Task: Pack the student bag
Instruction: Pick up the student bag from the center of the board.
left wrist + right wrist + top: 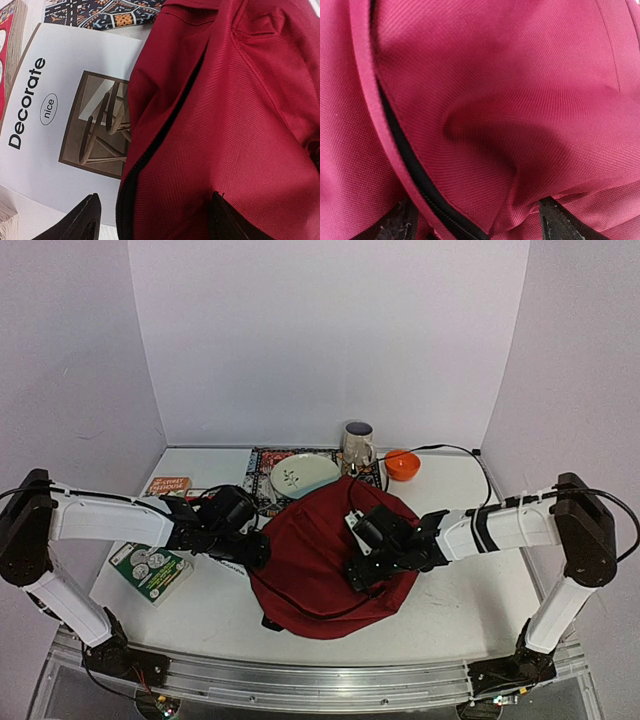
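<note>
My student bag point(325, 570) lies slumped on the table point(215, 615). My left gripper point(156, 220) stands wide at the bag's left edge, straddling its black zipper point(165, 125), with a Decorate magazine point(70, 100) just beside the bag there. My right gripper point(477, 225) stands wide too, on the bag's right side, red fabric between its fingers.

Magazine point(65, 100) title: you can read "Decorate", bold black on white.
Oval badge: "nice", at the title's 3 o'clock in your left wrist view.
Green card point(150, 570): print too small for you.
</note>
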Action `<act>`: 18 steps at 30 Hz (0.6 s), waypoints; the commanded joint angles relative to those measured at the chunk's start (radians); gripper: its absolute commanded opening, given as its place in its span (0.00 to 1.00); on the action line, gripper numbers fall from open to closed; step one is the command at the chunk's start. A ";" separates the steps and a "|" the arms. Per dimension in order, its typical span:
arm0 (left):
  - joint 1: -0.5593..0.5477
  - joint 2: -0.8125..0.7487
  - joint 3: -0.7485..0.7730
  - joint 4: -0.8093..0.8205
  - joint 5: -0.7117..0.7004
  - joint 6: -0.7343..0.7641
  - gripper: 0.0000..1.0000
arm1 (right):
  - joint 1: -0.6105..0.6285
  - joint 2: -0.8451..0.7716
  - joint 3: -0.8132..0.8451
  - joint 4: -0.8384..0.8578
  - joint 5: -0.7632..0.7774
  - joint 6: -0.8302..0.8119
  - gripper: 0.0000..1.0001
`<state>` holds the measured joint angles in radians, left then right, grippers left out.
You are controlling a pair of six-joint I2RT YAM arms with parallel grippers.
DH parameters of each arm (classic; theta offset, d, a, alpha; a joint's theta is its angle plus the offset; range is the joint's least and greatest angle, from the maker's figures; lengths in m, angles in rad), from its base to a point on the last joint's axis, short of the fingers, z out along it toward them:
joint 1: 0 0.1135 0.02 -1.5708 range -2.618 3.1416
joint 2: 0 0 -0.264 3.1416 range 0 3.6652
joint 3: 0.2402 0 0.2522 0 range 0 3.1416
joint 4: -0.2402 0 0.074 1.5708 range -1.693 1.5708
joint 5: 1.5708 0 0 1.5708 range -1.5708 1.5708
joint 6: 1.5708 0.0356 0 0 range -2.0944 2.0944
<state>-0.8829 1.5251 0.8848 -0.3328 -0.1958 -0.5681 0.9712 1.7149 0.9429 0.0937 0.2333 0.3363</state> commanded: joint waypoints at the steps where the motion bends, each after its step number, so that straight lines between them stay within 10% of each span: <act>1: -0.001 0.018 0.028 -0.014 -0.063 -0.015 0.75 | -0.011 -0.049 -0.014 -0.025 0.025 0.000 0.83; 18: -0.001 0.036 0.063 -0.026 -0.105 -0.001 0.74 | -0.012 -0.019 -0.028 -0.015 -0.010 -0.036 0.64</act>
<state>-0.8837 1.5448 0.9051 -0.3430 -0.2673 -0.5762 0.9624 1.6767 0.9222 0.0951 0.2284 0.3194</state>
